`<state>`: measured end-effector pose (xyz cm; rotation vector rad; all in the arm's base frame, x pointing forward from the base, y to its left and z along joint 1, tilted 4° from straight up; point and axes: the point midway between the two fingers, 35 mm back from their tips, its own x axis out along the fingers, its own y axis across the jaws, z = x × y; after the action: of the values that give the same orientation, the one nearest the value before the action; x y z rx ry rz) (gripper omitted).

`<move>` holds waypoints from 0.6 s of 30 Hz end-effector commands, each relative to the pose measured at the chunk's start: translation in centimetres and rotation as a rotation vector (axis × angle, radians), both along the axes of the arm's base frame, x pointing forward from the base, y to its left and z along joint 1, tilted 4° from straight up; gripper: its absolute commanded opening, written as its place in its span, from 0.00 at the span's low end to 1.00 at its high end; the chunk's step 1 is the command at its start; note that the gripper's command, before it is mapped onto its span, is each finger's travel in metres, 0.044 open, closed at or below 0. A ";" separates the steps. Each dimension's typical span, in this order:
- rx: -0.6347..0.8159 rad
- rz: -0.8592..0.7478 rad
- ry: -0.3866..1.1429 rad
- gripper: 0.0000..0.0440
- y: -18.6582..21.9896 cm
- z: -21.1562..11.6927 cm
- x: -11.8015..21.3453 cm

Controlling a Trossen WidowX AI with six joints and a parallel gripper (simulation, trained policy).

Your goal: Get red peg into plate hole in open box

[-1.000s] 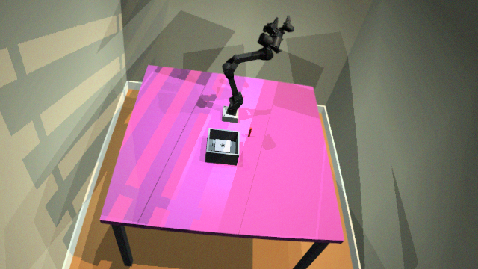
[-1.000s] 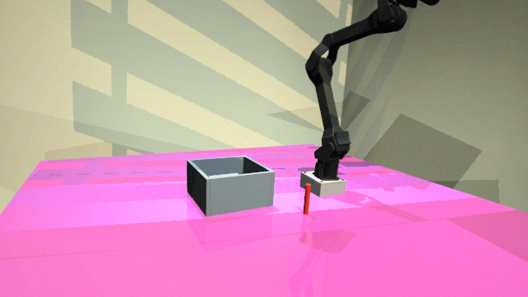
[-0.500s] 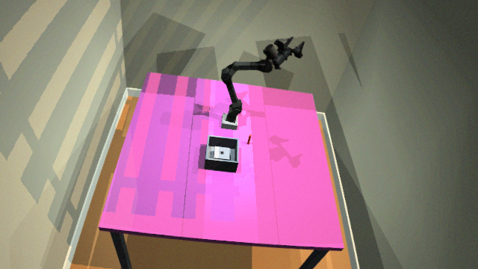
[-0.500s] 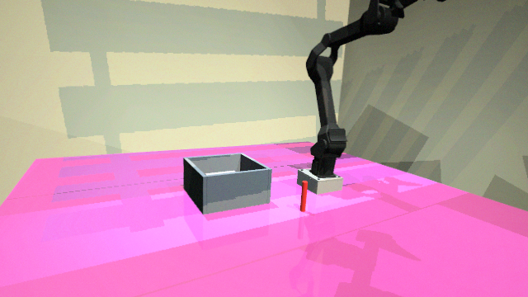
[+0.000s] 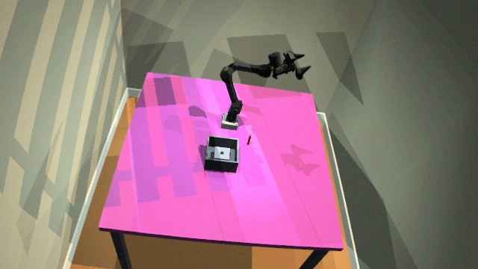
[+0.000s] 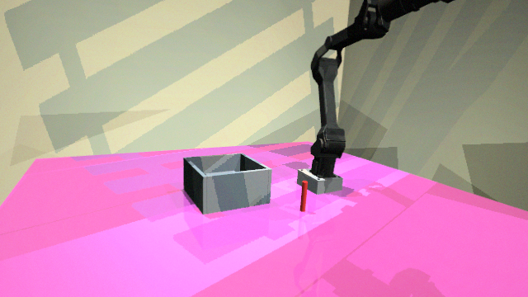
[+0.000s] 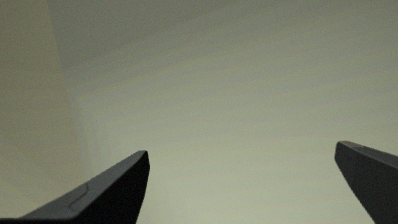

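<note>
Box walls [image 5: 221, 166] [image 6: 238, 191] around plate [image 5: 218, 155].

The arm [image 5: 231, 87] [image 6: 327, 96] is black from foot to tip, with dark grey where light catches its faces. Slim, straight-edged links join bulkier, rounded joint housings, and a narrow bracket with an opening through it shows near the elbow in the exterior view. Its base block [image 5: 229, 127] [image 6: 329, 188] is grey and boxy, paler on top, with small dark dots there. The tool [image 5: 305, 62] [image 7: 240, 154] has two black, wedge-like fingers tapering to blunt tips; in the wrist view, a thin curved line marks one finger's greyish upper face.
</note>
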<state>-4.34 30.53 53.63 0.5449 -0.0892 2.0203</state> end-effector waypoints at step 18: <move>-0.484 -0.382 0.350 1.00 2.3 -11.2 11.9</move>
<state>6.40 32.98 43.92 0.5113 0.4070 1.5454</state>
